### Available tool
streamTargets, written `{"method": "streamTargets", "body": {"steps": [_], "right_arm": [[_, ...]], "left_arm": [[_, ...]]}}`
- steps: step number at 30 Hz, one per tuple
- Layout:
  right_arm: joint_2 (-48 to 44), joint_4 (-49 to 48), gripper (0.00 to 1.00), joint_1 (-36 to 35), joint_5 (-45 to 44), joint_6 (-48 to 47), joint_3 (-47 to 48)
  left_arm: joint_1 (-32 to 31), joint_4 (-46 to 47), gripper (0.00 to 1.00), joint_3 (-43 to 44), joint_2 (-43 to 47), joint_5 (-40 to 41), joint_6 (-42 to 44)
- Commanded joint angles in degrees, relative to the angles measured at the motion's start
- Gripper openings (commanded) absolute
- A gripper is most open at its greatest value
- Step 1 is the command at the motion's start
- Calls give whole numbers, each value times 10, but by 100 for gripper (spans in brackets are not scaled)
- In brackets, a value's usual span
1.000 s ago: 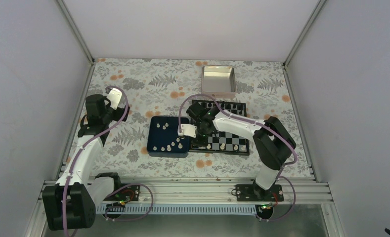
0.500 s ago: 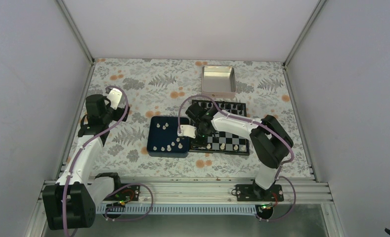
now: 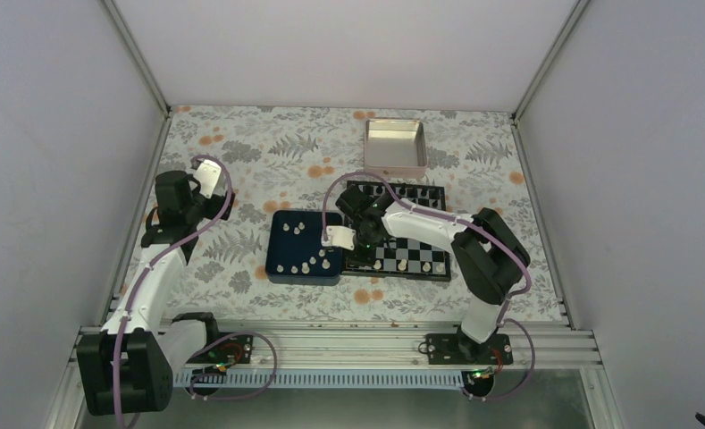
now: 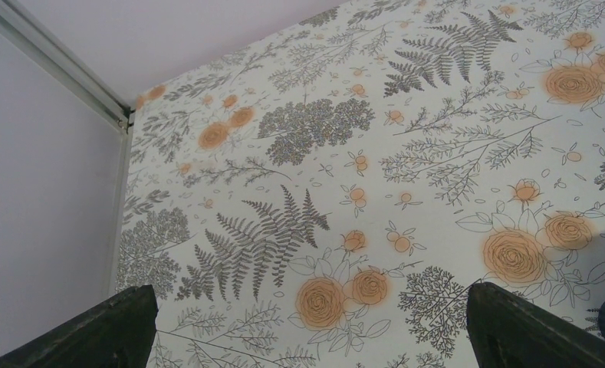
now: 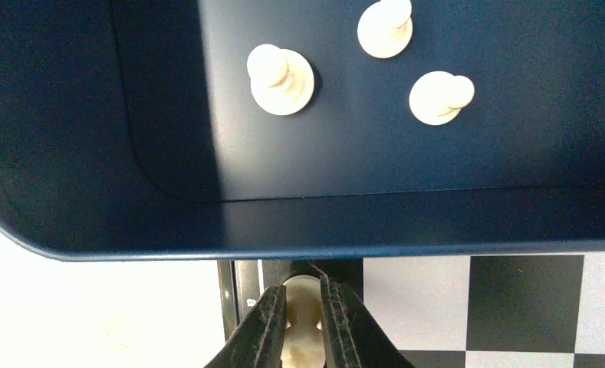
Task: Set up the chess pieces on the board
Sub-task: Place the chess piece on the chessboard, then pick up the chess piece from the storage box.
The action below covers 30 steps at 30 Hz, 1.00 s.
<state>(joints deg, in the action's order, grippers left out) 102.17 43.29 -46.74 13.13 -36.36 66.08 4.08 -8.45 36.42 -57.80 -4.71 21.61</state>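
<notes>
One cream piece [image 5: 304, 333] sits pinched in our right gripper [image 5: 303, 295] at the board [image 5: 414, 307] edge — we'd release gently, lift straight. Our left gripper [image 4: 310, 295] gapes.

My left arm [image 3: 147, 290] and right arm [image 3: 429, 228], 2 units: white links, black joints, lilac cables [image 3: 230, 195], dark-fingered right gripper [image 5: 303, 291].

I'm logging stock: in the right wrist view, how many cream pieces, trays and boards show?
Dark blue tray: 1
Chequered board: 1
Cream chess pieces: 4 (three in the tray, one between the fingers of the right gripper)
Total: 6
</notes>
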Motion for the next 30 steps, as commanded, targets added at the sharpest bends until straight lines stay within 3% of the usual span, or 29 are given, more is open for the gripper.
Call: {"method": "streamTargets", "body": {"steps": [1,5,12,18,30], "right_arm": [[-2,14,12,4,-8,3,12],[-3,14,15,4,-7,3,12],[-12,9,35,5,-11,5,17],[-26,27,40,5,-29,2,52],[56,88,43,1,-23,-13,270]], "left_arm": [[3,10,100,0,1,-5,-5],[3,11,100,0,0,-5,-5],[3,11,100,-1,0,-4,-5],[3,12,100,-1,1,-2,-5],[3,12,100,-3,7,-3,-5]]}}
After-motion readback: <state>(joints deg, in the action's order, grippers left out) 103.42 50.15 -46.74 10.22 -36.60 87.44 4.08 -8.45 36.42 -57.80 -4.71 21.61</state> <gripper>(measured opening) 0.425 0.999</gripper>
